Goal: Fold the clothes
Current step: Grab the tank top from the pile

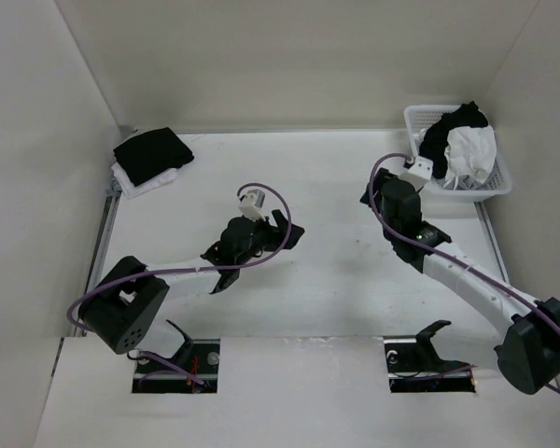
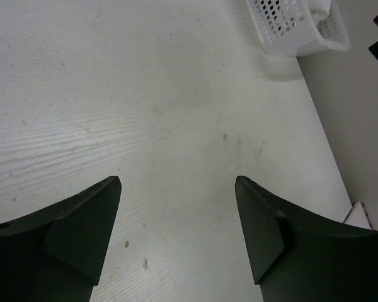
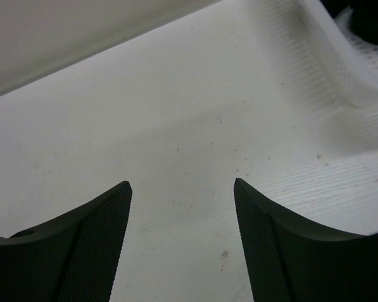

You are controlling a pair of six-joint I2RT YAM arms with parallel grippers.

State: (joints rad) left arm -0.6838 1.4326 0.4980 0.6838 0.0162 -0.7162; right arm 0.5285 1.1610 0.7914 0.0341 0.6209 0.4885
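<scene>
- Now, both pairs of jaws gape wide, holding nothing.
- We hold the right jaws beside the basket [image 1: 485, 191], pinching nothing.

You are looking at a white, faintly speckled worktop [image 1: 336, 280], a white lattice basket [image 1: 500, 184] holding a black garment [image 1: 453, 126] and a white garment [image 1: 473, 149], a black cloth [image 1: 152, 151] lying over a white cloth [image 1: 147, 184], and a black left claw [image 2: 176, 182] and right claw [image 3: 183, 184] trailing purple cables [image 1: 261, 189].

Left arm [image 1: 182, 272] and right arm [image 1: 467, 280]: white links, black joints, looping purple cables [image 1: 261, 186], matte black wedge fingers [image 2: 75, 242].
</scene>
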